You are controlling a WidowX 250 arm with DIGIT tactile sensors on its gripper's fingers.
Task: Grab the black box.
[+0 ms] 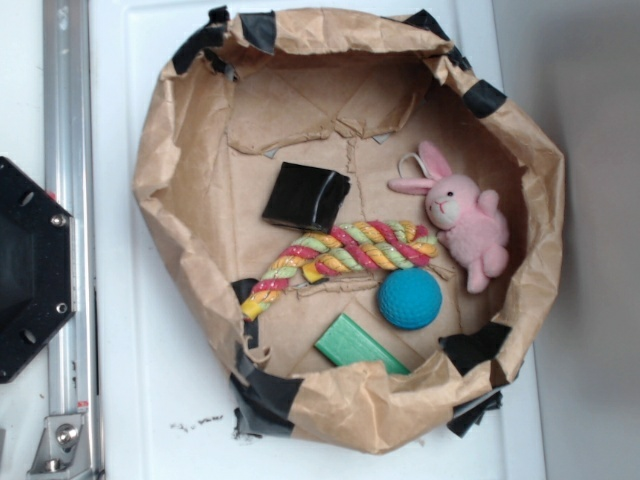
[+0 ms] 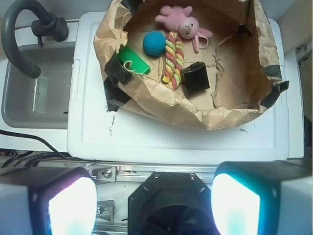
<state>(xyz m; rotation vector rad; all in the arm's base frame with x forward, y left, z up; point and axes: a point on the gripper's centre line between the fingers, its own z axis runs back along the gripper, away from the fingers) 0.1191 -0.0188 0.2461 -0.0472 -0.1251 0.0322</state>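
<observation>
White table (image 1: pixel 160 380) held a crumpled brown paper basin (image 1: pixel 170 200) patched with black tape strips (image 1: pixel 265 395). Inside, largest first: pink plush bunny (image 1: pixel 465 222) at one side, multicolour rope toy (image 1: pixel 345 255) lying across the middle, black box (image 1: pixel 306 195) flat on the paper floor just beside the rope, apart from the bunny. Green block (image 1: pixel 357 345) and blue ball (image 1: pixel 410 298) sat on the rope's other side. Gripper (image 2: pixel 154 203) was well clear of the basin, jaws spread wide, holding nothing.

white table top (image 1: pixel 150 380) carries a crumpled brown paper basin (image 1: pixel 170 200).
</observation>
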